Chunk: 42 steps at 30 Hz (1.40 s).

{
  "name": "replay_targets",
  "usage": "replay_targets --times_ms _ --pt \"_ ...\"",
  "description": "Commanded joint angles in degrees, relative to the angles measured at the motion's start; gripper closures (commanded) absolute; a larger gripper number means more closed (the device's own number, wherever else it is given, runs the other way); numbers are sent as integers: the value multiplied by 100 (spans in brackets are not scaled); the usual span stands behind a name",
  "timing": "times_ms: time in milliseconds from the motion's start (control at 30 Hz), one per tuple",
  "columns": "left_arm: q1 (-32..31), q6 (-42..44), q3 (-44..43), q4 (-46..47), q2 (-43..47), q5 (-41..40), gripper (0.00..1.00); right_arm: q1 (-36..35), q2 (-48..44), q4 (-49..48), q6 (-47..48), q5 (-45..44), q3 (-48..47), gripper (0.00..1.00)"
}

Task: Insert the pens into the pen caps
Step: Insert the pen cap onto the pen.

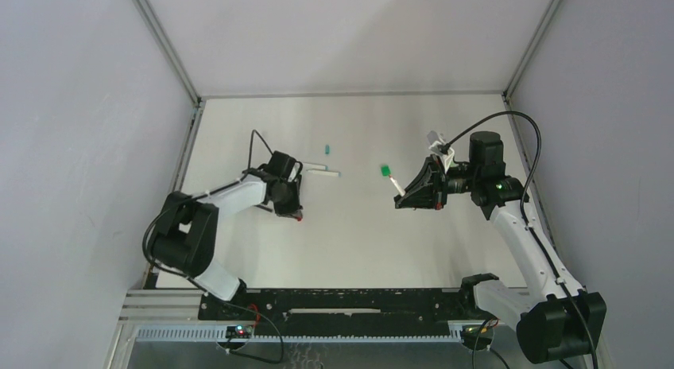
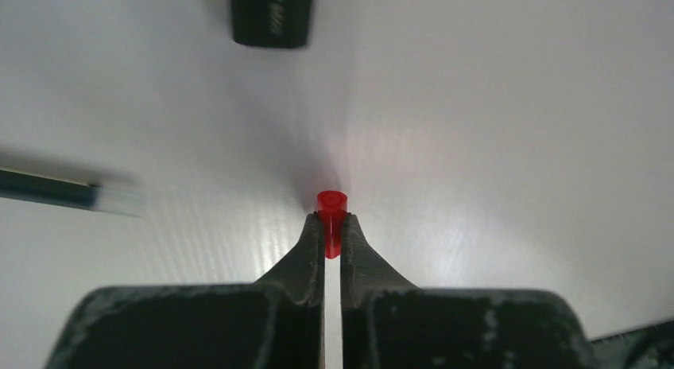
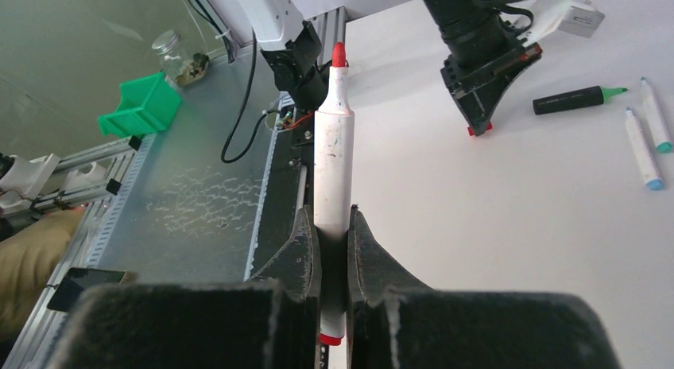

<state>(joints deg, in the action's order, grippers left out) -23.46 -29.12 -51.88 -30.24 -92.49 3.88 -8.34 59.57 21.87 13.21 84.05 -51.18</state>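
Observation:
My left gripper [image 2: 332,219] is shut on a small red pen cap [image 2: 332,208], low over the white table; the cap's open end sticks out past the fingertips. From above, this gripper [image 1: 298,215] is at the table's left-middle. My right gripper [image 3: 334,214] is shut on a white pen [image 3: 332,158] whose red tip [image 3: 339,54] points towards the left arm. In the top view, the right gripper [image 1: 404,197] hovers right of centre. A chunky green cap [image 1: 385,171] and a teal cap [image 1: 327,149] lie on the table.
A black marker with a green tip [image 3: 574,100] and two white pens [image 3: 642,150] [image 3: 656,118] lie beside the left gripper. Off the table's near edge are a metal rail [image 1: 334,312], a green bin [image 3: 139,105] and a glass jar [image 3: 171,51].

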Motion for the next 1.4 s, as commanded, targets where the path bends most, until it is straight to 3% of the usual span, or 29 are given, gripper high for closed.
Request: replay_targets --times_ms 0,300,400,667,900,1367 --pt "-125 -285 532 1298 933 923 100 -117 8 165 390 -97 -217 100" --pt "-571 -1695 1734 5197 1984 2026 100 -699 201 83 561 -972 -163 100" --pt "-768 -2233 1991 6633 1987 1964 100 -895 205 -502 161 -1371 87 100" --pt "-1389 -3218 2297 9037 1831 1010 100 -1219 376 -1244 -460 -2297 418 100" --pt "-1699 -3520 2392 10069 1530 460 100 -1479 529 -1617 -943 -2953 544 100" --pt "-1905 -3721 2358 10502 1087 328 100 -1539 573 -1844 -1295 -3160 591 100"
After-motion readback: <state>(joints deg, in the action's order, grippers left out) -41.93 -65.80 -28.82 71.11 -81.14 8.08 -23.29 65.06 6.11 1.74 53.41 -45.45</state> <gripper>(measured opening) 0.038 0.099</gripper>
